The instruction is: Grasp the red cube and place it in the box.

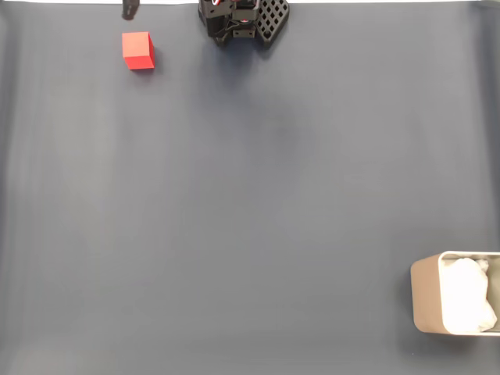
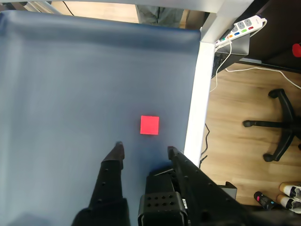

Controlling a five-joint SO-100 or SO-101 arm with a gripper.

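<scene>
One dark blue mat (image 1: 250,203) is covering the table. One box (image 1: 426,305) (white paper inside) is sitting at the fixed view's lower right. One gripper (image 2: 145,149) is hanging open above the mat. One red cube (image 2: 149,125) is lying just beyond its fingertips, nothing between.

Red cube and box far apart on the grey surface (image 1: 250,203)

The red cube (image 1: 138,51) lies at eleven o'clock; the box (image 1: 426,301) at four o'clock; the arm (image 1: 242,19) at twelve.
</scene>
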